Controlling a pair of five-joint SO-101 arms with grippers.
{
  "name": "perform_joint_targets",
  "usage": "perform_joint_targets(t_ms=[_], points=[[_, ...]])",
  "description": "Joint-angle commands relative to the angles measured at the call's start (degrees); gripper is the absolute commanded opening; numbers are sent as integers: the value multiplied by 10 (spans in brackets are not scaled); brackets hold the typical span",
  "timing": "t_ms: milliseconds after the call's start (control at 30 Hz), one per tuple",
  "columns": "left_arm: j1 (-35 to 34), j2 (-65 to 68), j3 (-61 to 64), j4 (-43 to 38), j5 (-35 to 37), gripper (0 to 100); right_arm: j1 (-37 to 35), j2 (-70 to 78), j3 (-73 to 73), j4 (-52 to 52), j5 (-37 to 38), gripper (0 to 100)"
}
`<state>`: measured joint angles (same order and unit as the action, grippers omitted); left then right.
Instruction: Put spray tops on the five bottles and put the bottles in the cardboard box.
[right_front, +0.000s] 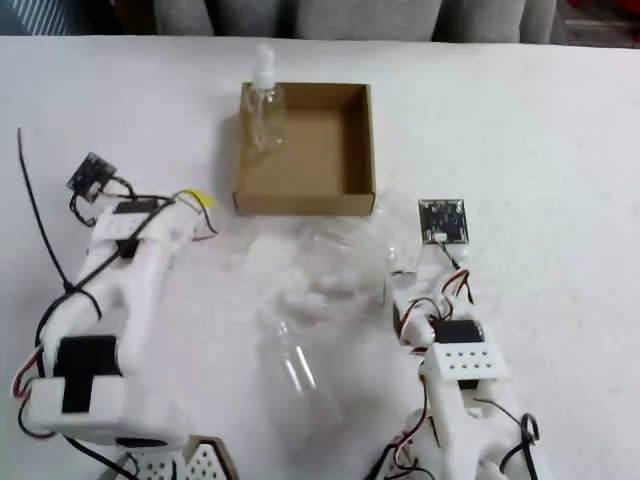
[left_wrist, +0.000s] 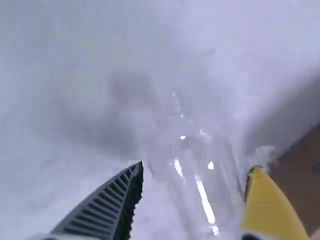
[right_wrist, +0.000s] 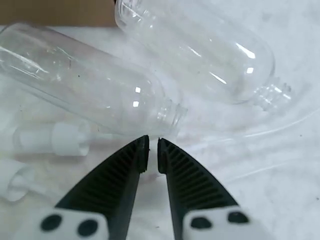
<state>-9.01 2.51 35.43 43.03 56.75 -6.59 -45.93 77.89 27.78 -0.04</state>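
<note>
The left gripper (left_wrist: 196, 168) holds its fingers apart around a clear bottle (left_wrist: 202, 197), beside the cardboard box (right_front: 305, 203). The right gripper (right_wrist: 153, 148) has its fingers together, just before a lying bottle (right_wrist: 85, 85) on the bench (right_front: 540, 130).

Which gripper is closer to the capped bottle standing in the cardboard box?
Left. The left gripper is beside the cardboard box front corner nearest the capped bottle; the right gripper is farther off, over lying bottles before the box.

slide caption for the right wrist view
Right claw, shut, at the open neck of a clear bottle lying on its side, a second uncapped bottle and a loose spray top nearby.
</note>
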Motion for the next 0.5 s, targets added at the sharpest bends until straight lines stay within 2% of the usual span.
perform_joint_targets(t_ms=[0,200,267,400,467], points=[[7,55,-55,-9,3,316,-1,-9,-4,-10,0,18],[7,89,-66,-4,-20,298,-1,-9,-4,-10,0,18],[7,80,-68,16,-20,230,-1,-9,-4,-10,0,18],[7,52,-64,29,-43,4,-1,-9,-4,-10,0,18],[7,36,-55,33,-69,62,-1,-9,-4,-10,0,18]])
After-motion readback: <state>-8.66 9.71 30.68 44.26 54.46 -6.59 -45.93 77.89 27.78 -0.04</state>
